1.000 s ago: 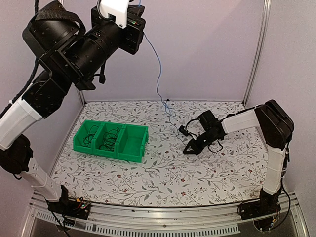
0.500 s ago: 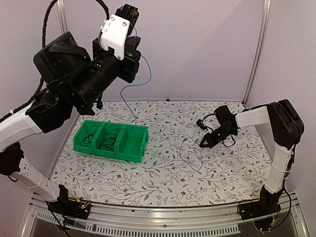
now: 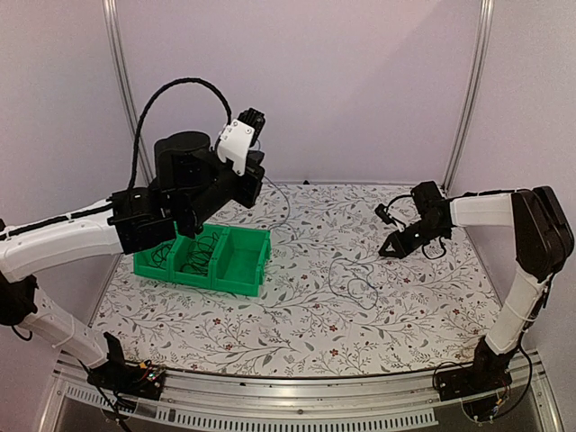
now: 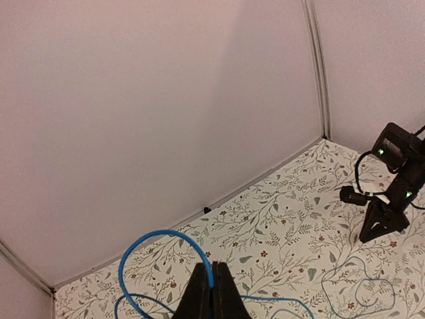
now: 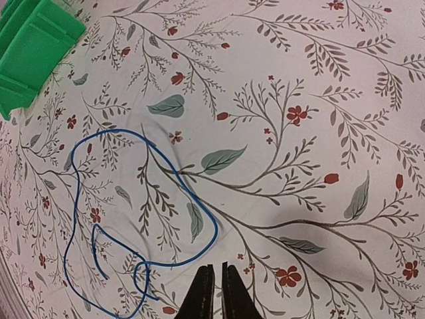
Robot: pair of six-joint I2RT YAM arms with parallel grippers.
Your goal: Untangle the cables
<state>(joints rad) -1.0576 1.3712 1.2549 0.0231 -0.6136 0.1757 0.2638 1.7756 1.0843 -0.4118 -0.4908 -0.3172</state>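
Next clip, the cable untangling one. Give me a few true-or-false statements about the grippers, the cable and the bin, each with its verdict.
1. The left gripper is shut on the blue cable. True.
2. The right gripper grips the blue cable. False: nothing sits in the narrow gap between its fingers, and the cable's loops lie on the table ahead of it.
3. Black cables lie inside the green bin. True.
4. The green bin stands on the right side of the table. False: it stands on the left side, under the left arm.
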